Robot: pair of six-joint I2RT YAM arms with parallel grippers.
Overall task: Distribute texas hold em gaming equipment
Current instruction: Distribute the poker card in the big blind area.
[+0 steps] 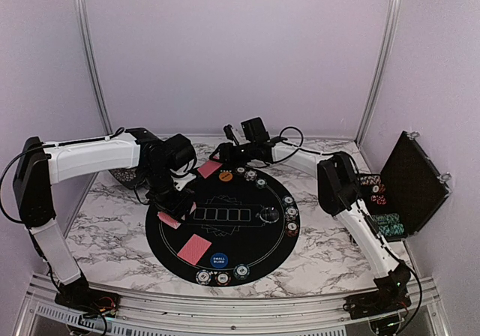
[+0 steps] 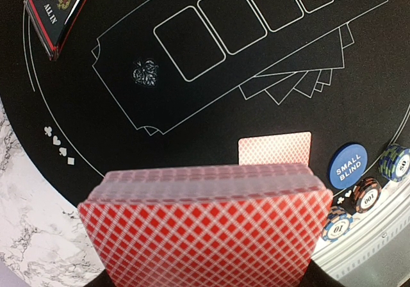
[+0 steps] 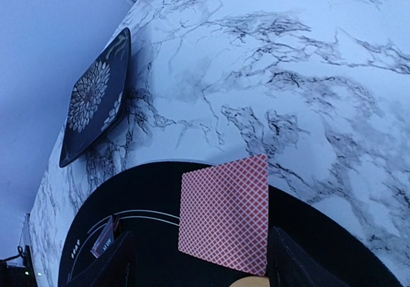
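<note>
Cards sit in three places: our left fingers (image 1: 177,203) are clamped on the red-backed deck (image 2: 205,236) above the black mat (image 2: 128,127). Our right fingers (image 3: 291,268) stand wide apart, holding nothing. One red-backed card (image 3: 224,213) lies flat between them at the mat's edge, a corner over the marble tabletop (image 3: 288,75).

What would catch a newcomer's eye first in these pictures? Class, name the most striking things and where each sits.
The big round black mat fills the middle of the marble table. The left gripper holds a thick deck of red-backed cards over the mat's left side, filling the bottom of the left wrist view. At the right edge, the black chip case stands open with chips inside.
</note>
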